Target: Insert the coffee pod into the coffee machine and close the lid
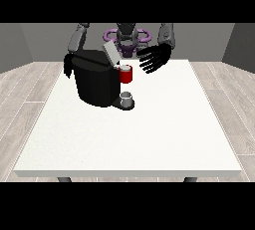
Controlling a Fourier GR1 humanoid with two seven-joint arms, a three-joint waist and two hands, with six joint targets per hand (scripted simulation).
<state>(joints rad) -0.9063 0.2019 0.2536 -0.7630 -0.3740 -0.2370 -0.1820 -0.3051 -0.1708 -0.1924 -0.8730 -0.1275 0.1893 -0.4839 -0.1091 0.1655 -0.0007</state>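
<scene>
grey thing (127, 97) at coffee machine (95, 78) base, below spread-fingered hand (154, 57) at view's right

So there's this big white table (149, 139) sitting on a pale wood-plank floor (22, 94), and most of its top is just showing plain white. The only thing resting on it is a black coffee machine (95, 82), which is standing toward the far side, a bit left of the middle from where I'm looking. A small grey thing (126, 97) is sitting on the machine's low base at its front right corner, can't tell what it is. Two dark table legs (63, 179) are peeking out under the near edge.
</scene>
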